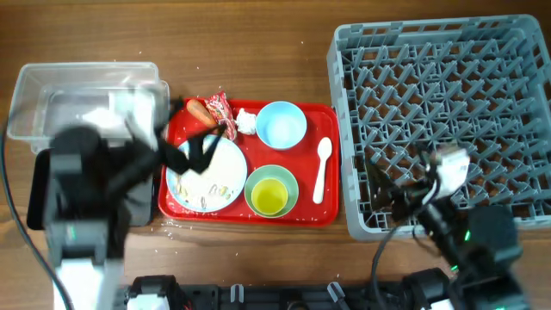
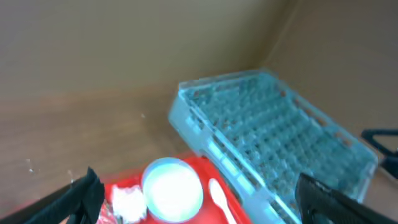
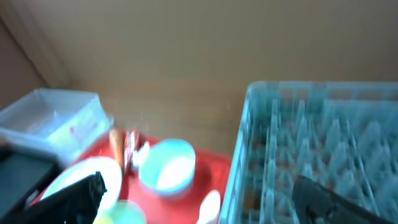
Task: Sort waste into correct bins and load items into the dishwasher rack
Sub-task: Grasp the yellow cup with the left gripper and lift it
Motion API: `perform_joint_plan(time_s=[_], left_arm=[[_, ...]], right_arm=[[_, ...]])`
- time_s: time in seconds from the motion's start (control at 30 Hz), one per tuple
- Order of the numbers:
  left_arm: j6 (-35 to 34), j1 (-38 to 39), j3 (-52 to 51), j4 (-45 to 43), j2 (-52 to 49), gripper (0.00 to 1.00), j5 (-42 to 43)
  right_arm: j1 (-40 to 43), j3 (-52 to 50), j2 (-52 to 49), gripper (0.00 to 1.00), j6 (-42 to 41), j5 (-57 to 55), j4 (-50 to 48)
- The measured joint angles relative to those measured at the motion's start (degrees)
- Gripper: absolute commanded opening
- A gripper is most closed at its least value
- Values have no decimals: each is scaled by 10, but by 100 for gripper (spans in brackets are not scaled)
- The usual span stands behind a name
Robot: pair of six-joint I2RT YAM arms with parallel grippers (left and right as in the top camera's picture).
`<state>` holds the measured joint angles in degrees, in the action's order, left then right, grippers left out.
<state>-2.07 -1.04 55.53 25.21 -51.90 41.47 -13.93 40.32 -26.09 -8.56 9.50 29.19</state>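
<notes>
**Both grippers spread wide, holding nothing**

From above, the left gripper [image 1: 202,153] hangs over the white plate [image 1: 211,185] on the red tray [image 1: 314,211]. The red wrapper [image 1: 222,112], orange food piece [image 1: 198,109] and white tissue [image 1: 246,120] lie just behind it by the tray's back edge, with bare wooden table [image 1: 258,52] beyond. The right gripper [image 1: 383,191] sits over the near left corner of the grey peg rack [image 1: 448,103].

Left wrist: the left fingers [image 2: 84,198] stand far apart, with the blurry blue bowl [image 2: 173,190] low between them.

Right wrist: the right fingers [image 3: 78,196] stand apart too, with the rack at right and the clear tub [image 3: 53,121] far left.
</notes>
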Motion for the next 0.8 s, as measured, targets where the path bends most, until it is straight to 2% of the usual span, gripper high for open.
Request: perform_joint_plan(time_s=[0.07,0.13,0.23,0.33,0.4,0.43,0.5,0.53,0.57,0.67,0.73,0.8], left_arm=[[-2,3,94,83,-90,100,7],[-7,7,153,112,-152,100,17],[-46,7,177,118,-185,100,53],[-66,31,181,166,-191,100,49],[-68,64,184,224,-191,100,11],[-69,120,184,270,-193,100,-56],[-69,198,183,297,-199,95,-130],[-69,219,183,303,-203,95,-144],[-72,273,182,326,-218,95,-191],[-127,319,180,405,-270,81,-301],[-155,321,173,410,-315,68,-331],[-171,321,160,407,-346,62,-340]], right_arm=[[0,108,-89,100,-1,2,77],[0,214,-180,100,-3,6,141],[0,280,-258,100,-3,47,169],[0,282,-294,96,-7,83,178],[0,284,-312,96,-26,79,185],[0,285,-334,96,-53,60,200],[0,285,-365,96,-98,24,220],[0,285,-382,96,-126,6,226],[0,285,-390,96,-143,-3,227],[1,285,-397,97,-175,-19,227],[8,285,-397,97,-187,-23,229],[19,285,-397,97,-191,-25,237]])
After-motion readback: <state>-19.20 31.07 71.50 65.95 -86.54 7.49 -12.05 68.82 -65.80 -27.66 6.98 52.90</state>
